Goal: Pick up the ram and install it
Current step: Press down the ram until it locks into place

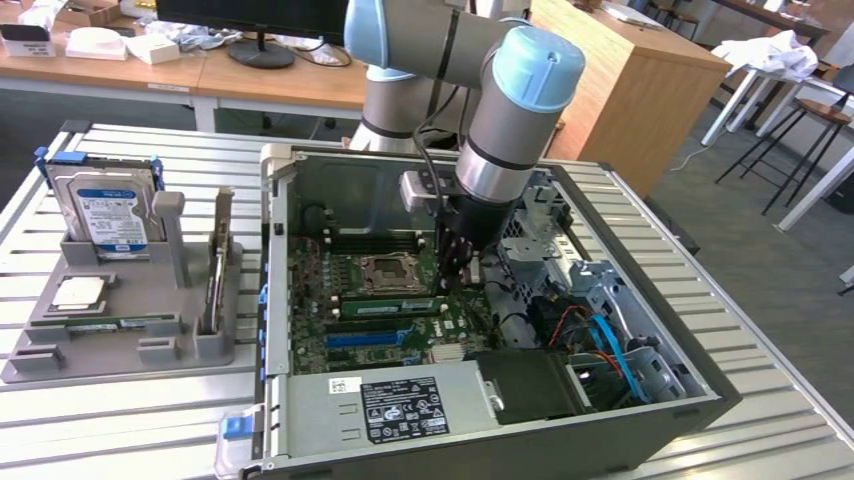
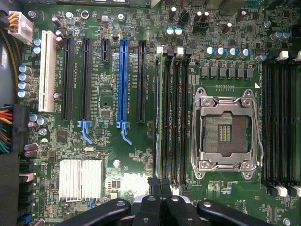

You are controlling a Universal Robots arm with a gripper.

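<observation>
Gripper: the gripper (image 1: pixel 454 282) (image 2: pixel 161 188) is low inside the open computer case (image 1: pixel 701 400), and its black fingers (image 2: pixel 149 207) are squeezed together with nothing between them.
Ram: the ram (image 1: pixel 387 306) (image 2: pixel 158 117) is a thin green stick that stands on its edge in a long black slot on the motherboard (image 2: pixel 108 108).
Ram's place: it is in the slot row just beside the CPU socket (image 1: pixel 391 270) (image 2: pixel 225 133), between the socket and the blue slot (image 1: pixel 363 339) (image 2: pixel 123 80).
Gripper and ram: the fingertips are right at one end of the ram, but I cannot tell if they touch it.
Ram's fit: I cannot tell if it is pushed all the way in.
Arm: the grey and blue robot arm (image 1: pixel 514 120) reaches down into the case from above.
Tray: a grey tray (image 1: pixel 40 355) sits on the metal table (image 1: pixel 134 430), at the exterior view's left, right beside the case.
On the tray: a hard drive (image 1: pixel 110 215) stands up at the back, and a square chip (image 1: pixel 78 292) lies flat near it.
Power box: a silver power supply (image 1: pixel 387 400) with a black label sits at the near side of the case.
</observation>
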